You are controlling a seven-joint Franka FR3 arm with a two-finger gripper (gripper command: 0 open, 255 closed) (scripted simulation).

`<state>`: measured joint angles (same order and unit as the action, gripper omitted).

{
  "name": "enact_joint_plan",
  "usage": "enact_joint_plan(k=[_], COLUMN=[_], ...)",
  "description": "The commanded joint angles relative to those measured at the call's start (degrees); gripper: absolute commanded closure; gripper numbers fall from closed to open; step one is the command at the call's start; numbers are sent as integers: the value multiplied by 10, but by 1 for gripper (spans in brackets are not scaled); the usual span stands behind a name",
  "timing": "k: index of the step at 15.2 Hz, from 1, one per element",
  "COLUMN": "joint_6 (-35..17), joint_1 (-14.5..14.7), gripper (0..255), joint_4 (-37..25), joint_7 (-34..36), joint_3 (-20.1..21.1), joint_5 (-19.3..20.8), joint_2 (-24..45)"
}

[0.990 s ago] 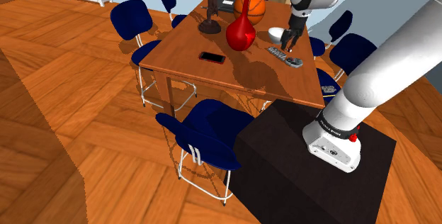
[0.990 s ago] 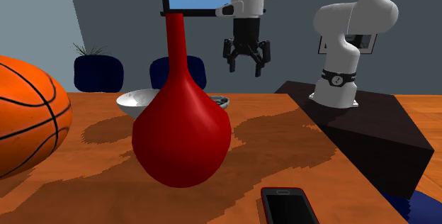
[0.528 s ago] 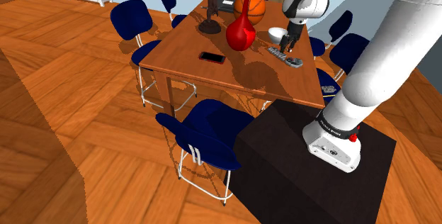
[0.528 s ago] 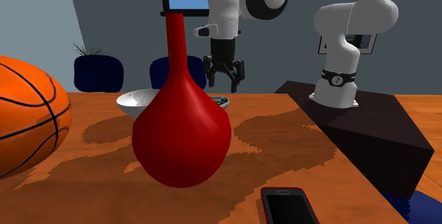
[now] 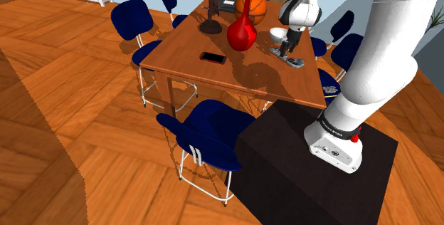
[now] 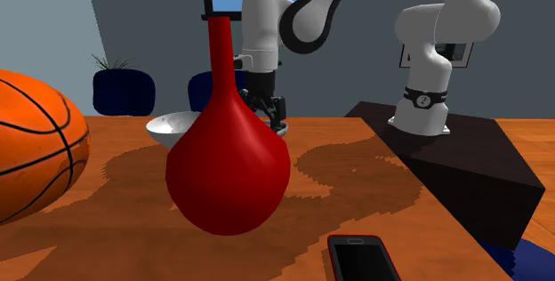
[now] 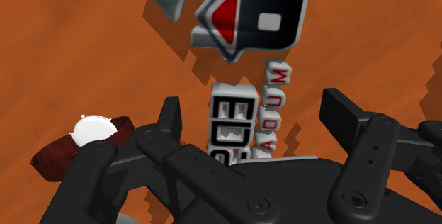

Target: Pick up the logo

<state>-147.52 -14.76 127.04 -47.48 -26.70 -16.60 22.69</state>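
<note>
The logo [image 7: 249,18] is a grey emblem with black faces, a red arrow shape and raised block letters [image 7: 232,120], lying flat on the wooden table [image 5: 249,74]. In the shoulder view the logo [image 5: 287,58] lies near the table's right end, beside a white bowl [image 5: 278,33]. My gripper [image 7: 255,116] hangs low just above the letters, open, a finger on each side and nothing clasped. The second exterior view has the gripper [image 6: 271,115] right over the logo [image 6: 281,128], partly hidden behind a red vase [image 6: 229,168].
The table carries a red vase [image 5: 241,31], a basketball [image 5: 254,4], a dark statue [image 5: 210,6] and a black phone [image 5: 213,58]. A dark red wristwatch [image 7: 85,141] lies close beside one finger. Blue chairs [image 5: 210,134] ring the table; the black stand [image 5: 313,166] is nearby.
The arm has swung toward the second exterior view's left and dropped, bringing the open gripper from well above the table down over the logo.
</note>
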Motion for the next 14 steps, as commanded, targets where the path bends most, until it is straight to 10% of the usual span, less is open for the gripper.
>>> enact_joint_plan(k=[1, 5, 6, 14], joint_6=[-12, -27, -27, -27], joint_1=[-6, -14, -14, -16], gripper=[0, 0, 255, 255], joint_4=[-1, -3, -3, -4], joint_7=[-7, -17, -17, -18], joint_3=[8, 19, 19, 20], joint_5=[-11, -25, -25, -26], joint_2=[13, 31, 32, 33])
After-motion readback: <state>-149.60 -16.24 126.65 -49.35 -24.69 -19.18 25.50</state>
